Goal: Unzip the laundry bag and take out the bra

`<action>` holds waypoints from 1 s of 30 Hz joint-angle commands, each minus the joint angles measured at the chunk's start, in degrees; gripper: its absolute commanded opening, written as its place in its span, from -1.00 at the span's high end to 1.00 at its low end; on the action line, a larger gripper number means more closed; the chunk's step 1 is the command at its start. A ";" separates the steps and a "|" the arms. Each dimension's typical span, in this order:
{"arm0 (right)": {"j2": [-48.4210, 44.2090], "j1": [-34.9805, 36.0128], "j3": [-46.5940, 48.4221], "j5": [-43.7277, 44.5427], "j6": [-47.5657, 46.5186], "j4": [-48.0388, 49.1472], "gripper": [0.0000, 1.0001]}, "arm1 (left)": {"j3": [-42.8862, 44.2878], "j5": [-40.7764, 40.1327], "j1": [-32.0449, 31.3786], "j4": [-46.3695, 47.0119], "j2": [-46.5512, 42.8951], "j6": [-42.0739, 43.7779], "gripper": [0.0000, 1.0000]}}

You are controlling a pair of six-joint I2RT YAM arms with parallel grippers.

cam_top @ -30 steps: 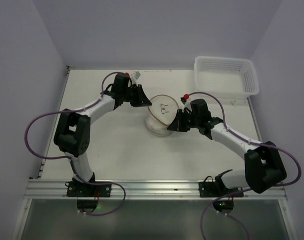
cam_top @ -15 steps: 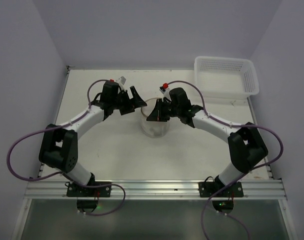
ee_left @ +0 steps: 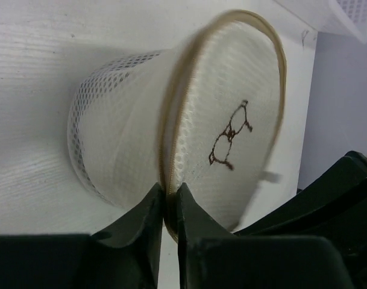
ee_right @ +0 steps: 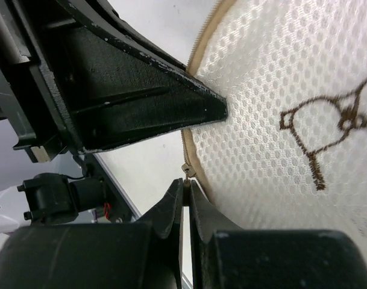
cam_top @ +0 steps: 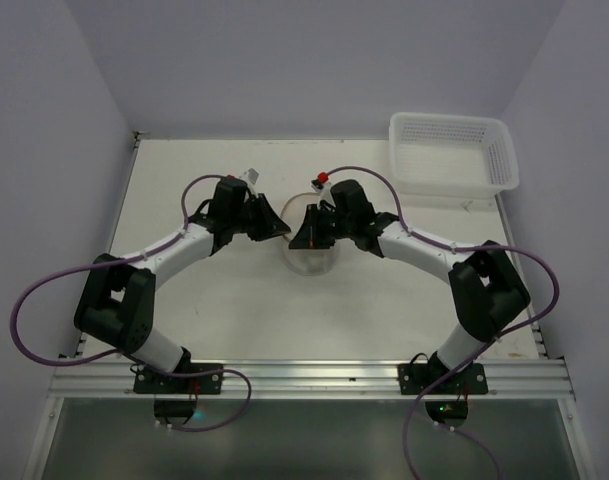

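The laundry bag, a small round pouch of white see-through mesh with tan hoops, sits mid-bench at the centre of the overhead frame. It lies between the two arms and well apart from the white slotted plastic basket at the upper right.

The left tool is narrow, its jaws pinched on the tan rim hoop at the bottom centre of the left wrist frame. The right tool is nearly closed, its tips at the small metal zip pull on the toothed rim. It appears to grip the pull, though its own fingers partly hide the contact.

The bag looks very light. Its mesh is soft and would likely dent or snag, while the springy hoops keep its shape. Unanchored, it would probably slide or roll when tugged, so the hoop is the sound place to brace it and the pull is the part to draw along the zip. That tab is tiny and probably slippery, so a pinch could easily slip off.

The bra cannot be made out through the mesh in any view; only the dark mark, an outline drawing, shows on the flat face. Overhead, both tools cover the top of the bag. The rim is blurred in the left wrist frame and cut off at the right wrist frame's edges, so how far the zip is open cannot be told
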 commanded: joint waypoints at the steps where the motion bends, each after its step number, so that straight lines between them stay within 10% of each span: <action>1: -2.64 0.14 0.65 0.99 -1.85 -0.39 1.00 | -0.63 -0.91 0.04 3.50 0.19 -0.62 0.73; 3: -4.40 -0.03 -1.01 1.60 -3.25 -1.97 1.00 | -0.19 -1.09 0.04 3.15 0.37 -0.18 1.00; 16: -16.36 -14.97 -15.70 8.11 -10.38 -10.06 1.00 | -1.68 -0.65 3.21 0.69 -2.53 3.85 1.00; 28: -5.03 -13.75 -2.88 -2.70 -9.49 -7.16 0.91 | -13.09 -5.74 1.37 3.85 -14.64 -4.29 1.00; 30: -3.27 -13.48 -0.15 -3.31 -10.46 -8.39 0.80 | -18.89 -8.37 0.05 6.75 -19.92 -6.41 0.71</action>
